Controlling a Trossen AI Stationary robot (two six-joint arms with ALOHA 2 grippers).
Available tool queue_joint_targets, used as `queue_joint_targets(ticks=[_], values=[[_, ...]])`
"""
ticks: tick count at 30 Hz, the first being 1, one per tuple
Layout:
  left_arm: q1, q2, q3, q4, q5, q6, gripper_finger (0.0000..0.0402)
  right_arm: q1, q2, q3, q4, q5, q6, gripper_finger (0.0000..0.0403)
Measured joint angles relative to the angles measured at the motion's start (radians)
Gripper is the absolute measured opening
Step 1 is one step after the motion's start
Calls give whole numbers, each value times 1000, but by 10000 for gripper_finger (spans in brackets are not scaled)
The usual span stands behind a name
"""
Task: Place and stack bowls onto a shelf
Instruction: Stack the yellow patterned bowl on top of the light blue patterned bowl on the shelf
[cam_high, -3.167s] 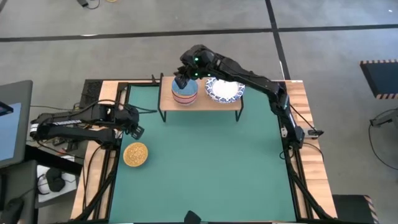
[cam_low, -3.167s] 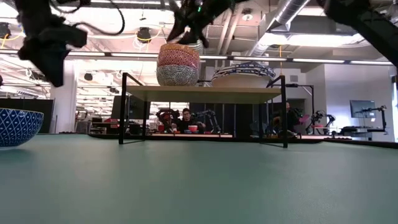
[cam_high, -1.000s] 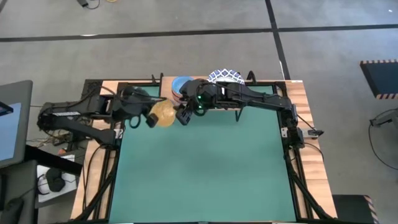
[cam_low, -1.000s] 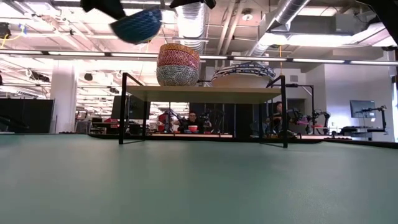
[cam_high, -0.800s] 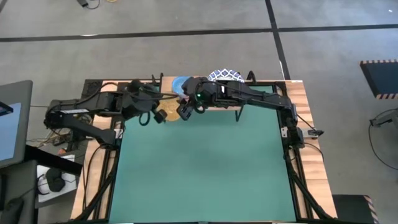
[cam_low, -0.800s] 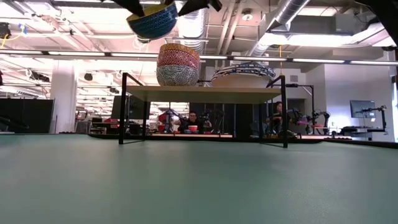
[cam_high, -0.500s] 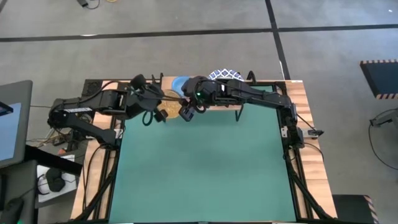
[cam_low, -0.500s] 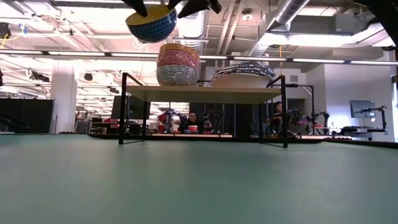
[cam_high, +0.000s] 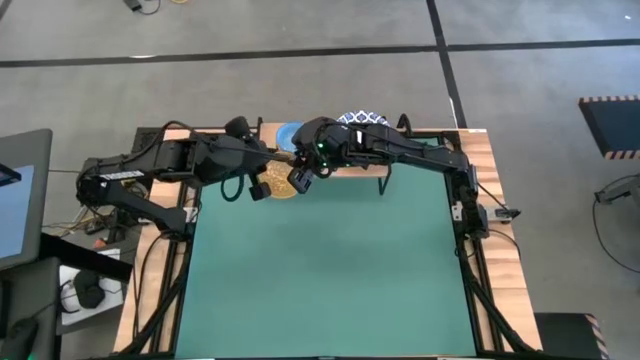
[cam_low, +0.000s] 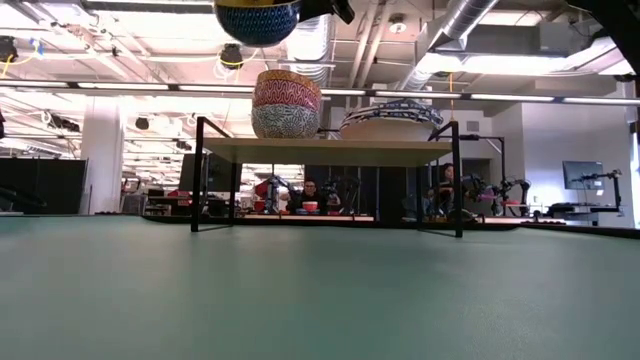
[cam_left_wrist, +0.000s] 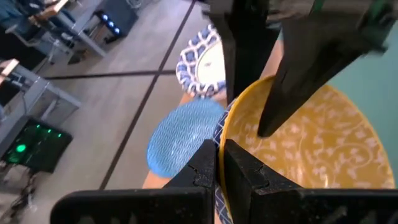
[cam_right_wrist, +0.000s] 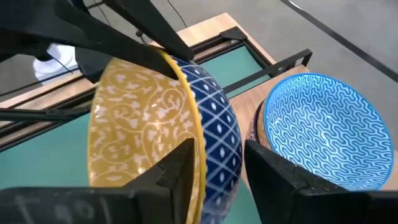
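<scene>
High view: yellow bowl (cam_high: 281, 183), pinched by the left arm's fingers, has risen closer to the shelf (cam_high: 385, 164).

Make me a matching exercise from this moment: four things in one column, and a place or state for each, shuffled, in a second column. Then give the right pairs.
Things:
1. golden yellow bowl
2. light blue bowl
3. white bowl with blue rim
4. shelf

Places or states:
A. topmost of the small-bowl stack on the shelf
B. held in the air, its rim gripped by the left pincer, the right pincer still open around it
C. stands on thin black legs on the green mat
D. on the shelf beside the small-bowl stack

Pairs: 1-B, 2-A, 3-D, 4-C
</scene>
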Motion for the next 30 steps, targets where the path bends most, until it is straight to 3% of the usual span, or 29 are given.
queue_joint_targets(ticks=[4,10,21,25,30], values=[[0,0,2,38,7,-5,0,-3,0,0,-13,4,2,134],[-3,2,5,94,26,-53,2,-5,2,0,-25,10,1,49],[63,-40,5,103,-3,-98,1,-91,2,-1,-52,15,171,46],[122,-48,5,52,81,-138,0,-160,2,-1,-1,-15,250,46],[184,-44,-22,-40,285,-172,0,-244,1,-1,2,-169,321,46]])
